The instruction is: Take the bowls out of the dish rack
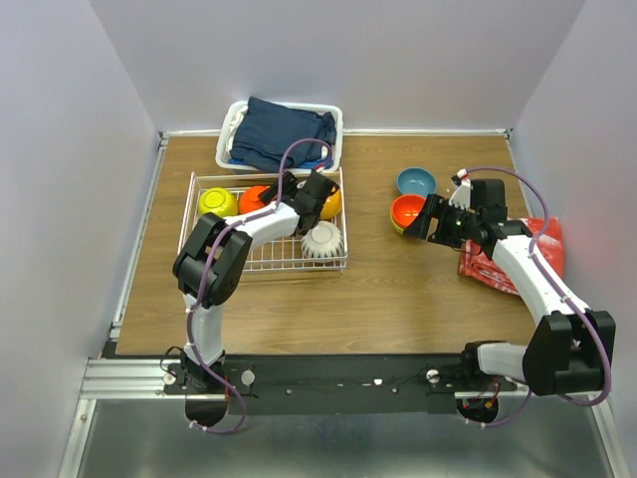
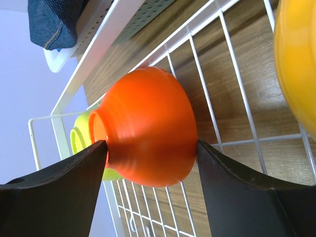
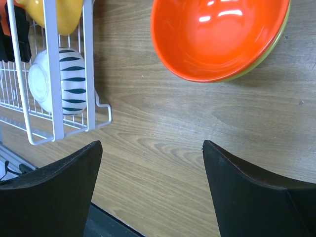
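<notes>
At the far edge of the wooden bench (image 1: pixel 398 299) we see a white plastic basket (image 1: pixel 336 127) with a dark blue cloth (image 1: pixel 284 134) bundled inside, rising above its rim. Well apart, by the bench's right edge, we find a crumpled red packet (image 1: pixel 550 242).

Dish rack (image 1: pixel 269 261): white wire grid.
In it:
- lime-green bowl (image 1: pixel 216 202), plain
- racked red-orange bowl (image 2: pixel 148 128), plain, glossy
- orange-yellow bowl (image 2: pixel 298 59), plain
- white bowl (image 3: pixel 59 81), dark teal stripes from foot to rim

Table (image 1: pixel 378 299): brown wood grain.
On it:
- blue bowl (image 1: pixel 416 181)
- second red-orange bowl (image 3: pixel 217 34), glossy
- second lime-green bowl (image 3: pixel 270 49), only an edge showing beneath

Basket (image 1: pixel 231 124) white; cloth (image 1: pixel 284 134) dark blue. Bag (image 1: pixel 545 239) red.
</notes>
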You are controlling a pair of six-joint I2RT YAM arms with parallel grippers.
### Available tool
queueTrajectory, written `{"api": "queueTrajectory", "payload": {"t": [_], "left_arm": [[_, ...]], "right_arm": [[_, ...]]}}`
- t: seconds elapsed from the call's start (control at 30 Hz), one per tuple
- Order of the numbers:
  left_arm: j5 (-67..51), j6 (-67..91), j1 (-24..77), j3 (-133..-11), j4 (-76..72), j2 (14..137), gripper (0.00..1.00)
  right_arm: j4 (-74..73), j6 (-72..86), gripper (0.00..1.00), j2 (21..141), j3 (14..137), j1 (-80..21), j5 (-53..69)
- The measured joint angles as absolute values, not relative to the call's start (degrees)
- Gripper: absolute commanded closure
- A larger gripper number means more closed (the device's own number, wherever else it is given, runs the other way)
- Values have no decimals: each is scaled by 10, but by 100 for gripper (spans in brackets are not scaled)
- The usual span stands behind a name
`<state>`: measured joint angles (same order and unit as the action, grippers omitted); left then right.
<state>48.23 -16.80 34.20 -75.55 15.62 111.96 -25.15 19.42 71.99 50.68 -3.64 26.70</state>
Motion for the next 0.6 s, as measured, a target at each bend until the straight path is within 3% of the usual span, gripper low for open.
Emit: {"api": "queueTrajectory", "payload": {"t": [0.33, 0.6], "left_arm": [[482, -161, 335, -755, 155, 1103, 17], [484, -156, 327, -755, 155, 1078, 25]], "right_arm": [[-251, 194, 10, 720, 506, -36, 267], [-251, 194, 10, 720, 506, -36, 267]]}}
